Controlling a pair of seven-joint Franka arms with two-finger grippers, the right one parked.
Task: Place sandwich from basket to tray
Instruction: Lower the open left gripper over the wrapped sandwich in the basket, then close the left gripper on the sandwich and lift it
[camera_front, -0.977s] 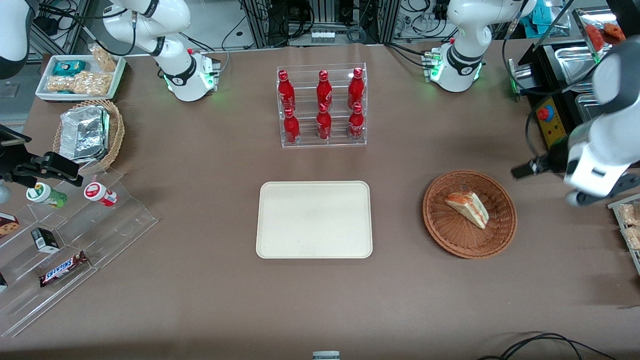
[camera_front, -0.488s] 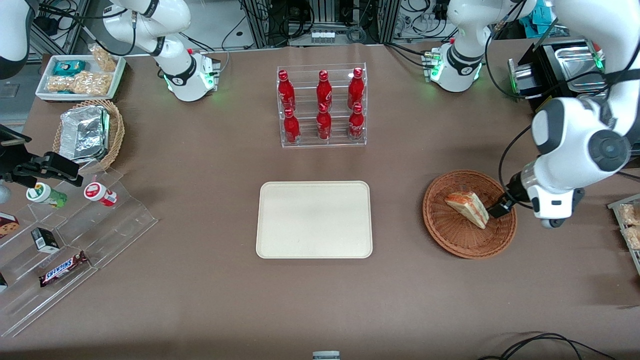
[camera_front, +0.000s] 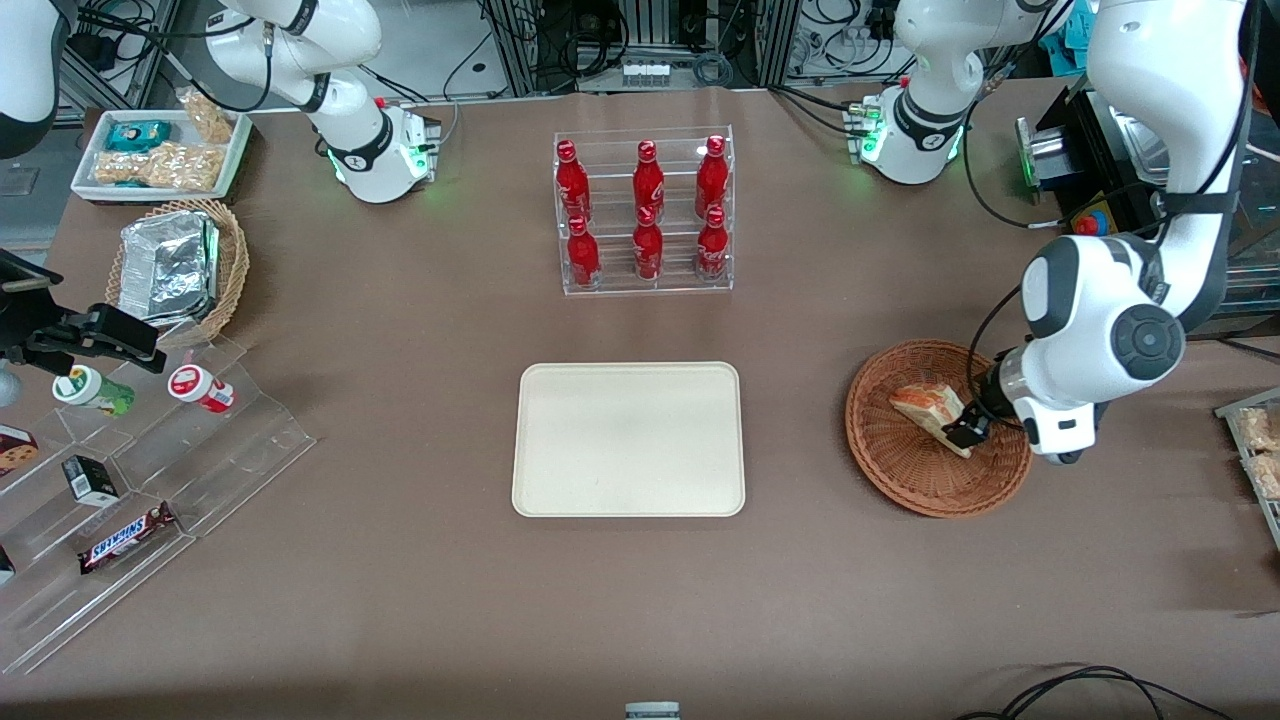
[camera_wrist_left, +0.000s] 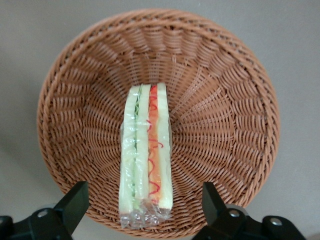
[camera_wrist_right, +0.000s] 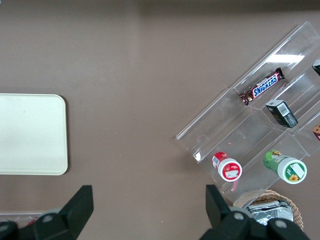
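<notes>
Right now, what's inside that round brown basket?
Only the sandwich, a wrapped wedge lying in the basket. The open gripper hovers above it. The weave under the sandwich is covered.

the working arm (camera_front: 1160, 150) is glossy white, built of rounded segments with dark grey joint caps; one round cap (camera_front: 1147, 343) bears a circular mark. its base (camera_front: 912, 130) glows green at the collar, with a black band above. thin black cables (camera_front: 985, 340) loop along the wrist. the pincer (camera_front: 962, 425) above the basket is black, and its fingers (camera_wrist_left: 76, 202) are matte black wedges, spread wide.
</notes>
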